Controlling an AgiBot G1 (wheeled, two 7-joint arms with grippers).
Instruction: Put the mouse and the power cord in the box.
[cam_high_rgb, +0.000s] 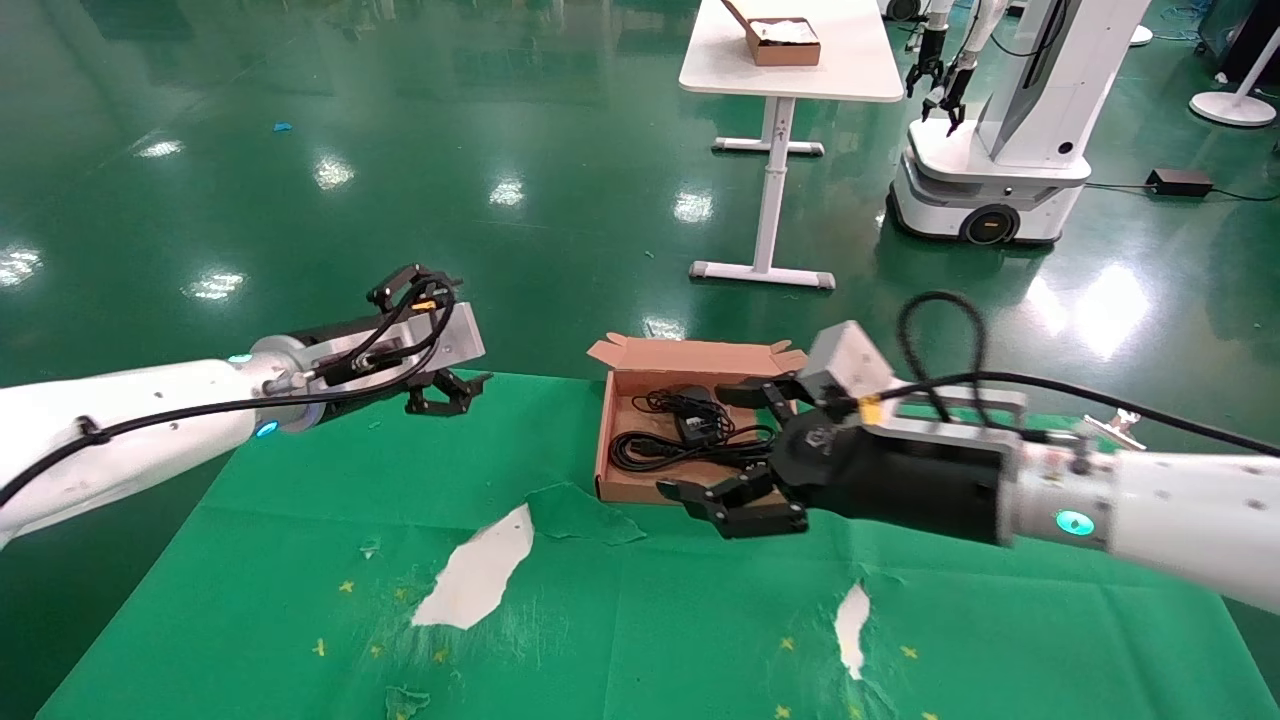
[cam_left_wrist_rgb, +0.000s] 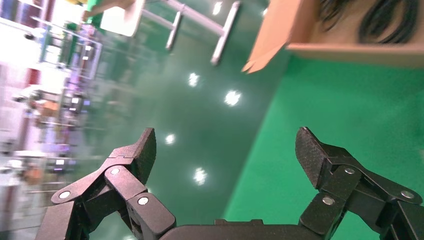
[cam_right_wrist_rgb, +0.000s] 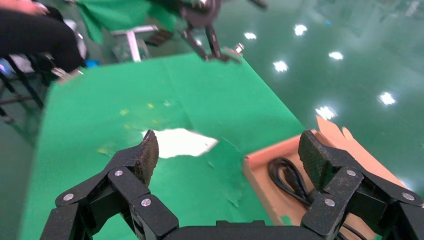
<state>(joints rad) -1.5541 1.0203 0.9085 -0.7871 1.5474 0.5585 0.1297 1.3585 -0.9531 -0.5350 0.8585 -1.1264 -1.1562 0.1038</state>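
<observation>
While the box (cam_high_rgb: 690, 360) sits open near the far edge of the green-covered surface (cam_high_rgb: 620, 620), the right gripper (cam_high_rgb: 740, 450) hovers over its right end, jaws spread wide and holding nothing; one finger reaches above the box's interior and the other hangs just past its near wall. Inside the box lies the cord (cam_high_rgb: 665, 448), its thick black loops stretched along the near side, with the mouse (cam_high_rgb: 695, 428) and its thin tangled cable just behind it toward the middle. In the right wrist view the cord (cam_right_wrist_rgb: 287, 175) shows as a dark loop against the box (cam_right_wrist_rgb: 260, 172) floor, between the two spread fingers. The left gripper (cam_high_rgb: 447, 392) hangs above the surface's far edge, well to the left of the box, jaws wide open and empty. Its wrist view shows a corner of the box (cam_left_wrist_rgb: 300, 30) and a flap ahead of it. The green cover is torn in places, showing white patches (cam_high_rgb: 478, 572) nearer the robot.
</observation>
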